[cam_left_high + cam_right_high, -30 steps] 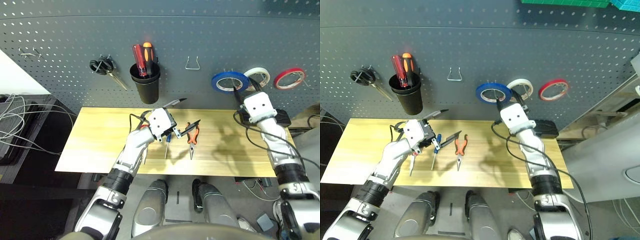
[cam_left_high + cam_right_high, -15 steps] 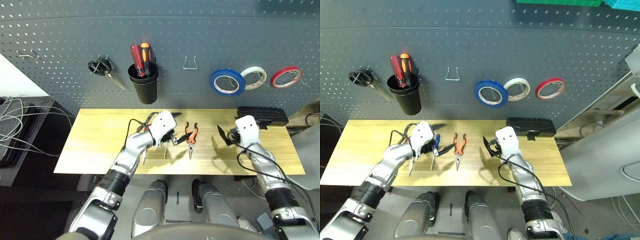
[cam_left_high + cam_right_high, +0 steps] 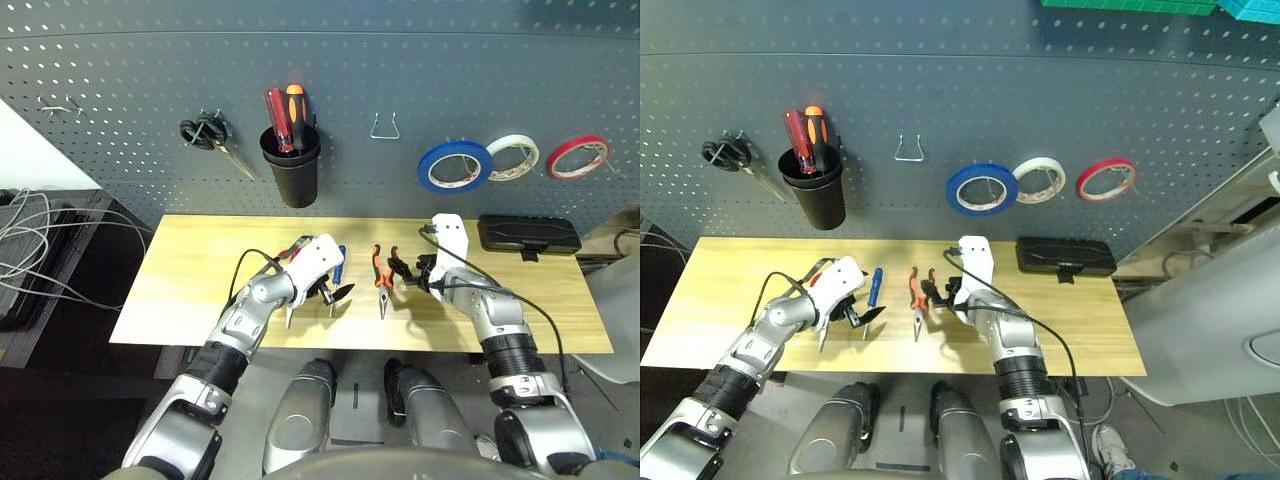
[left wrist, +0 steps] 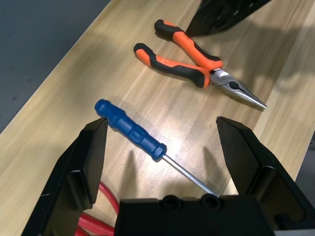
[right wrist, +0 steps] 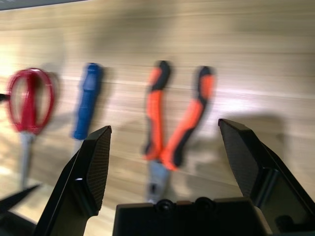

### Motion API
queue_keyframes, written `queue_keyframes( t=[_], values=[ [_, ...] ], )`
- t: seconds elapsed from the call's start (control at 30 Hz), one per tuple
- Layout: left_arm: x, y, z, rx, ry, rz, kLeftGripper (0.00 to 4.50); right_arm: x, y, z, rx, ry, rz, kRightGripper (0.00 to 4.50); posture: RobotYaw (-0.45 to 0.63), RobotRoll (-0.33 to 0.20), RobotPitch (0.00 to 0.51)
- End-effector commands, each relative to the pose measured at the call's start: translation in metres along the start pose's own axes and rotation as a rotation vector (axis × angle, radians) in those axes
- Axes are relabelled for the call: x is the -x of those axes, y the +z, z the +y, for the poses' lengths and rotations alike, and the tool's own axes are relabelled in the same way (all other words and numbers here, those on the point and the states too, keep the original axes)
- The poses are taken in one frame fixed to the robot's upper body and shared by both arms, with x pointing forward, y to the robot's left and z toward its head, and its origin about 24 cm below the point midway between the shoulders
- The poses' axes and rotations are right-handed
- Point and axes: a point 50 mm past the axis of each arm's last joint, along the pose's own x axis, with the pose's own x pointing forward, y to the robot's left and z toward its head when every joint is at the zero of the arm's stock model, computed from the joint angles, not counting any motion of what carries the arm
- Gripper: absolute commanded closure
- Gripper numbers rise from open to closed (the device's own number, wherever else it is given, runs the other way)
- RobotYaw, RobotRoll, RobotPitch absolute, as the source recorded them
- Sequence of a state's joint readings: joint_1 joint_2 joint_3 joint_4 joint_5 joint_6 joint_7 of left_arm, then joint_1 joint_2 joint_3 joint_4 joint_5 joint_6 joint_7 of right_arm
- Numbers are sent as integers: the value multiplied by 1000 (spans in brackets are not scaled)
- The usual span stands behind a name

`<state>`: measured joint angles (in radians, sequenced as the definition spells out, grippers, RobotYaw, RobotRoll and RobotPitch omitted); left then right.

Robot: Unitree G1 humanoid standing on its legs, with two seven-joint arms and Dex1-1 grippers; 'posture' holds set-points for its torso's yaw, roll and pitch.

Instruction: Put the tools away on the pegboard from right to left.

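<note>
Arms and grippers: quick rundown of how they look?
Silver forearms with black wrist bands. White blocky housings carry the left gripper and right gripper, each with two black wedge-shaped fingers. Black cables loop from each housing along the forearm.

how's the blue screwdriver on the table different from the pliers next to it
The blue screwdriver has one straight blue handle and a thin round shaft; the pliers have two orange-and-black handles, spread apart, and tapered pointed jaws. Both lie flat on the wooden table, side by side and apart.
</note>
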<state>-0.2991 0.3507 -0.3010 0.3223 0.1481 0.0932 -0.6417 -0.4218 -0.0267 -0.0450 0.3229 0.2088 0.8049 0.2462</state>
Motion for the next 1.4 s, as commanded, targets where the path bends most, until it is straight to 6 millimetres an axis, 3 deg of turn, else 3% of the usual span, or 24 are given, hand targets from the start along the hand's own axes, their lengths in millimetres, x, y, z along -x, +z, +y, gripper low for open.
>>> queue_keyframes(
  t=[0.03,0.4,0.67,1.13,1.37,1.4],
  values=[
    [4,-4,0,7,10,25,0,-3,-4,-2,-47,-35,49,24,217,0,197],
    [18,-8,-6,21,-7,32,0,-10,-14,-7,-158,-155,156,24,261,0,219],
    [17,-8,-12,24,-40,43,0,-21,-20,0,-204,-159,190,24,269,0,220],
    [17,-7,-14,38,-43,41,0,-28,-27,-12,-234,-257,257,24,279,0,220],
    [17,-7,-13,42,-46,45,0,-29,-25,-9,-225,-265,279,2350,268,0,214],
    [17,-7,-12,42,-45,45,0,-29,-24,-9,-224,-266,278,2417,267,0,213]
  ],
)
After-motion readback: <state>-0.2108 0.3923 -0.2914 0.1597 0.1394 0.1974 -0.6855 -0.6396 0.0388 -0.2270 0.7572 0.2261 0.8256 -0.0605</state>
